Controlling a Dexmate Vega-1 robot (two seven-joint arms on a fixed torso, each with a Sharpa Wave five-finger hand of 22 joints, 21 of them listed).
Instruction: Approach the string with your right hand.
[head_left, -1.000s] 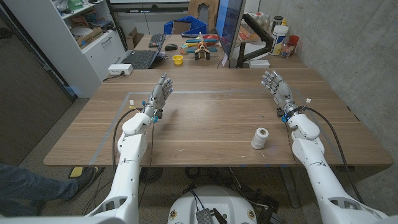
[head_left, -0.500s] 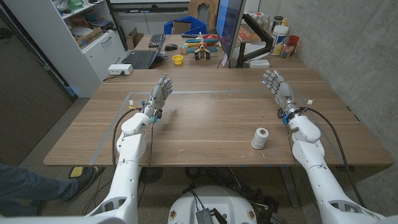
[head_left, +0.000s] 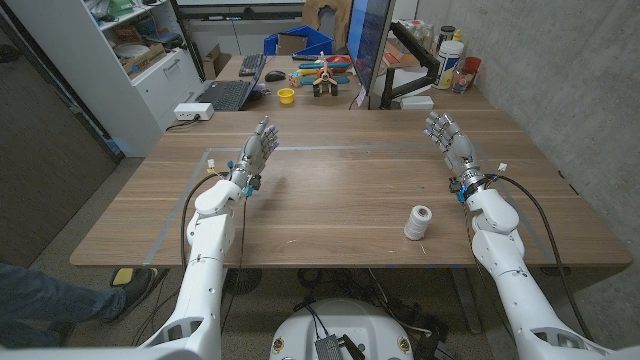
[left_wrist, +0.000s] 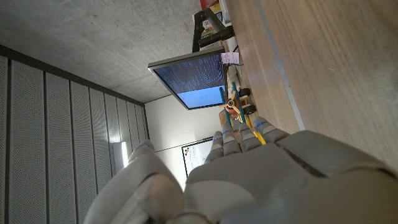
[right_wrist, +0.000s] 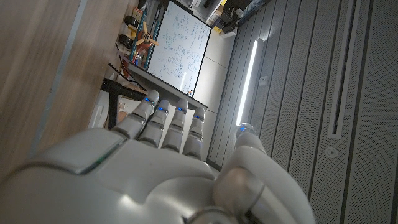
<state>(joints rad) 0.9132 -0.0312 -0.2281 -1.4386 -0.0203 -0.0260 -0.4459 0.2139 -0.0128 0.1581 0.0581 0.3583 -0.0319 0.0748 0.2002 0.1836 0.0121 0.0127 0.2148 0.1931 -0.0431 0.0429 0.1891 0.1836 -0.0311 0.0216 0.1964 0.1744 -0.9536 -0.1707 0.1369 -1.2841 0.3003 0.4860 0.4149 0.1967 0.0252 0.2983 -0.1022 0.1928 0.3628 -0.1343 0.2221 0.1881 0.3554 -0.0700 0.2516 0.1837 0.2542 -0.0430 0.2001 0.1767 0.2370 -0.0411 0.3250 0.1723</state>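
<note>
A white spool of string (head_left: 418, 222) stands upright on the wooden table (head_left: 340, 190), near the front edge on the right side. My right hand (head_left: 447, 143) is raised behind and to the right of the spool, fingers apart and empty, well apart from it. My left hand (head_left: 256, 152) is held up on the left side of the table, fingers apart, holding nothing. The palms of both hands show in the wrist views: the left hand (left_wrist: 249, 180) and the right hand (right_wrist: 155, 168).
A monitor (head_left: 368, 45) on a black stand rises at the table's far edge. Behind it lie a keyboard (head_left: 226, 95), a yellow cup (head_left: 286, 96), toys and bottles (head_left: 452, 60). A white shelf (head_left: 135, 60) stands at far left. A concrete wall runs along the right.
My right hand has shifted slightly to the right and forearm with it. The left hand and the spool have not moved.
</note>
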